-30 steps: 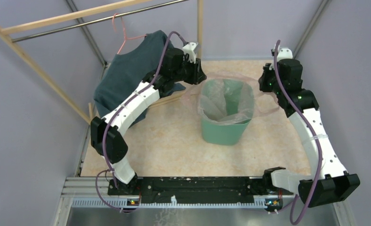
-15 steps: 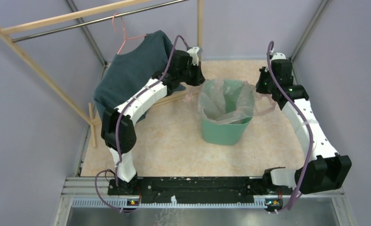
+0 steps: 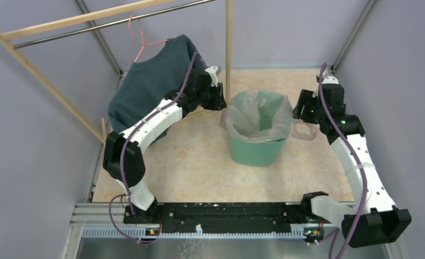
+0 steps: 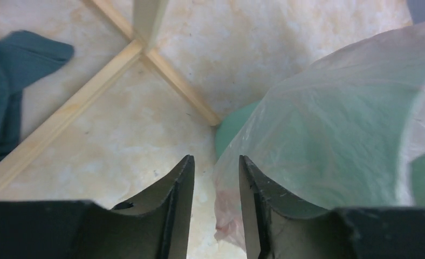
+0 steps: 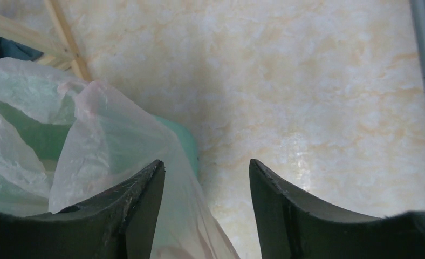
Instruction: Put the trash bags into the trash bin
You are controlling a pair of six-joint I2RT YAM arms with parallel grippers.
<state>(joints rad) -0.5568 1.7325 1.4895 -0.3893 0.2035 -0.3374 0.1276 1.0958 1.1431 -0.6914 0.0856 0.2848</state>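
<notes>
The left claw [image 4: 216, 199] is partly open, its jaws a narrow gap apart, and a crumpled edge of the bag [image 4: 329, 124] shows in that gap beside the finger nearer the bin [image 4: 229, 127]. The edge is not pinched, and the bin stands on the desk [image 4: 118, 135] just ahead of the claw and to one side. The right claw [image 5: 206, 205] is open wider and grips nothing, with loose film hanging in its gap and the bin just ahead; the bag lines the bin between the two claws, its mouth spilling out over the rim.
</notes>
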